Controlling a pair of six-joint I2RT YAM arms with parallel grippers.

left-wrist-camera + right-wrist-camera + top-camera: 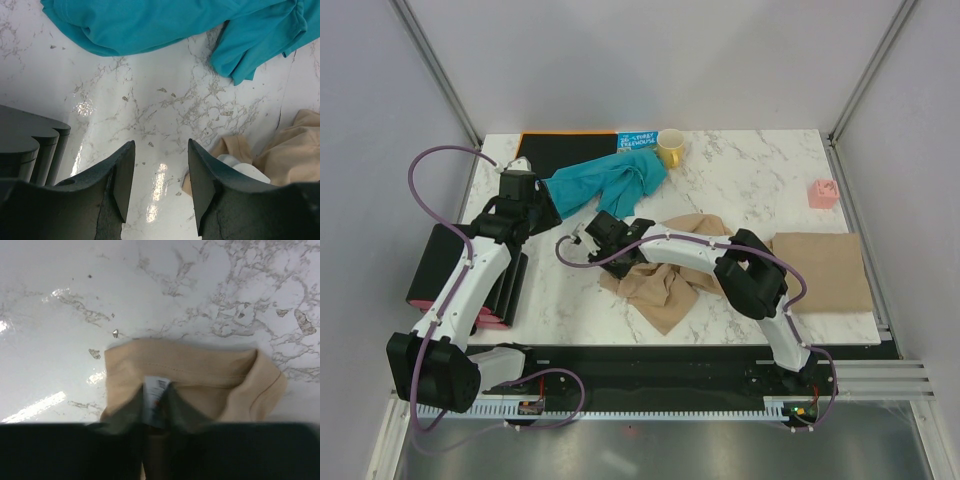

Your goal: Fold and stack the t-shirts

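Backdrop: white marbled table (pixel 750 170) between plain grey walls (pixel 650 60), metal posts at the corners.
Far left: black rack (pixel 430 265) with a pink lower edge, at the table's left border, partly under the left arm.
Left claw: left gripper (pixel 160 147) hanging over bare marble, fingers well apart, nothing between them; teal cloth ahead of it, tan cloth off to its right.
Back left: flat black board (pixel 565 150) against the rear edge, its right end touched by teal cloth.
Teal item: teal garment (pixel 605 180) spread loose and rumpled from the board toward the mug, not folded.
Behind it: picture book (pixel 638 143), partly covered by the teal cloth.
Beside the book: yellow mug (pixel 671 148), upright, handle toward the near side, just touching the teal cloth.
Right claw: right gripper (pixel 157 400) low at the collar of the beige shirt, fingers drawn in narrow on either side of the white neck label; firm pinch or not, cannot tell.
Centre: crumpled tan t-shirt (pixel 665 290) heaped under the right forearm, unfolded.
Right: folded tan t-shirt (pixel 820 270) lying flat as a neat rectangle near the table's right edge, apart from the heap.
Far right, back: small pink block (pixel 823 193), alone, well apart from the shirts.
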